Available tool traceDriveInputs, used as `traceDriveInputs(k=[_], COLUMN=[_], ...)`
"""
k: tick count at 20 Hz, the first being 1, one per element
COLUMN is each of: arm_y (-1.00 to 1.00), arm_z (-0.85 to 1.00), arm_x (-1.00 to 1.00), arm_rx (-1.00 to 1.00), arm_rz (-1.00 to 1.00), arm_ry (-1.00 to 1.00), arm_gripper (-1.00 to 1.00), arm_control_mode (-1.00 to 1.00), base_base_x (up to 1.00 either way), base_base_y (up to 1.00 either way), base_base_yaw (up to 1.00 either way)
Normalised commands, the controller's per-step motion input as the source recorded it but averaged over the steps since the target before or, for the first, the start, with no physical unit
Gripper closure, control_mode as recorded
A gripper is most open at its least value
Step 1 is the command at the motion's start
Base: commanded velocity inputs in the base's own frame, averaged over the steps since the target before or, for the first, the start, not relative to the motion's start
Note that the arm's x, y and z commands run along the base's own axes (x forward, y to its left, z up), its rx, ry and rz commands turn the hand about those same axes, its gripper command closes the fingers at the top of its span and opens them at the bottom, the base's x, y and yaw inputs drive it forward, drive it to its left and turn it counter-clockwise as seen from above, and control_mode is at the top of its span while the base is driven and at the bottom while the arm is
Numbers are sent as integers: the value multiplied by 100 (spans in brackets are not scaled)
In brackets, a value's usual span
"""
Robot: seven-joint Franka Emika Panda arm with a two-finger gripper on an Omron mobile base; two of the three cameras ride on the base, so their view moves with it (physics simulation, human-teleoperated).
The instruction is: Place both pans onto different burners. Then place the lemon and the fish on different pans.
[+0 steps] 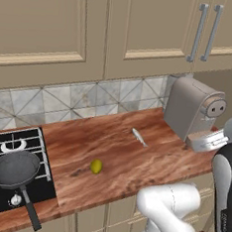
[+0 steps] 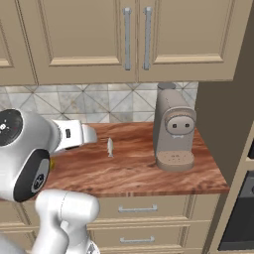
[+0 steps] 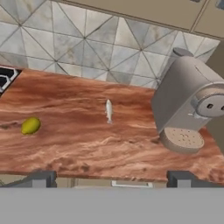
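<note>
Gripper (image 3: 111, 180) wide open, empty, above counter (image 3: 87, 144); slender silvery fish (image 3: 109, 110) beyond; yellow-green lemon (image 3: 30, 125) apart.

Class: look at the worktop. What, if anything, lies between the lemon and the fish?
Nothing: between the lemon and the fish there is bare wooden worktop, seen in the hand view.

A wooden bench (image 1: 133, 164) with reddish-brown grain runs along the wall. A grey coffee machine (image 1: 190, 112) stands upright at its right end, close to the wall, with a round drip tray (image 3: 181, 139) at its foot. Behind the bench is a backsplash (image 1: 84, 100) of grey tiles in a triangular pattern. Beige wall cabinets (image 2: 134, 39) hang above, two doors fitted with vertical metal bar handles (image 2: 127, 37). Beige drawers (image 2: 139, 211) with horizontal handles sit below the bench.
</note>
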Motion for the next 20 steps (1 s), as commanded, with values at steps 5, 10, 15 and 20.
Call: traceDriveInputs(k=[5, 10, 15, 20], arm_y=[6, 1, 3, 8], arm_z=[-3, -20, -29, -37], arm_x=[3, 5, 39, 36], arm_rx=[5, 1, 0, 0], arm_rz=[0, 0, -1, -2], arm_ry=[0, 0, 0, 0], arm_gripper=[-100, -100, -100, -100], arm_control_mode=[-100, -100, -100, -100], base_base_x=[0, 0, 0, 0], base_base_y=[0, 0, 0, 0], base_base_yaw=[0, 0, 0, 0])
